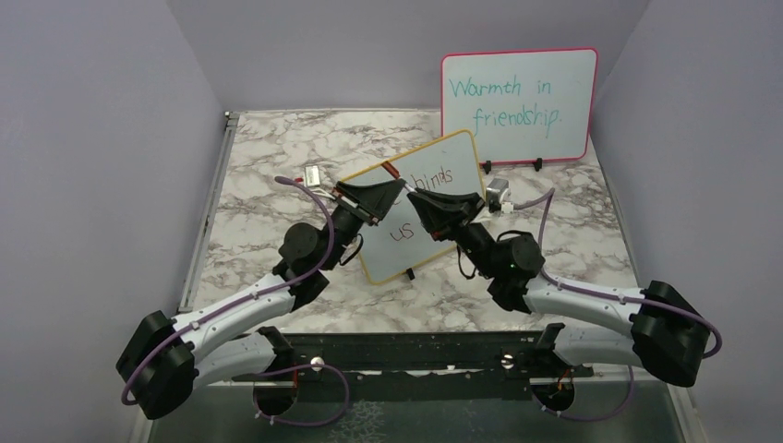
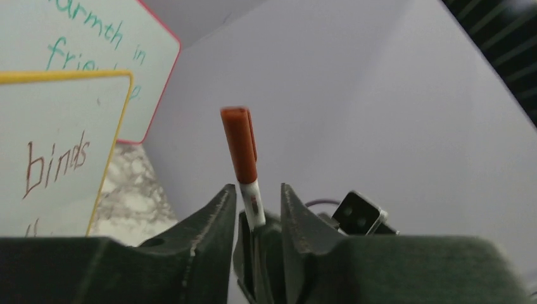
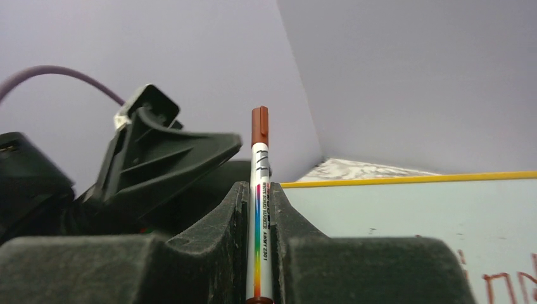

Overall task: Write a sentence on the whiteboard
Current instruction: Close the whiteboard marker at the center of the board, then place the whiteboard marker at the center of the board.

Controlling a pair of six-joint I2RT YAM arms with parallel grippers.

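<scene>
While the right gripper [image 3: 256,190] stands closed tight on a marker [image 3: 260,166], its white barrel pinched between both fingers and the red-brown cap [image 3: 259,126] sticking out past the tips, the left gripper [image 2: 256,189] meets it tip to tip with its fingers parted. The capped end rises between them with a gap on each side, so the left gripper grips nothing. Just beyond the two grippers is the whiteboard [image 1: 392,260]. Its yellow frame runs off to the left of the left gripper's fingers and to the right of the right gripper's, and seen from above both grippers overlap its middle. Of the sentence [image 1: 434,177] only "binds" shows past the fingertips and "us" back between the two wrists; the fingers hide the rest. Farther off, beyond the right gripper, a pink-framed board [image 1: 517,101] with teal writing stands at the back edge of the marble table [image 1: 268,157].
</scene>
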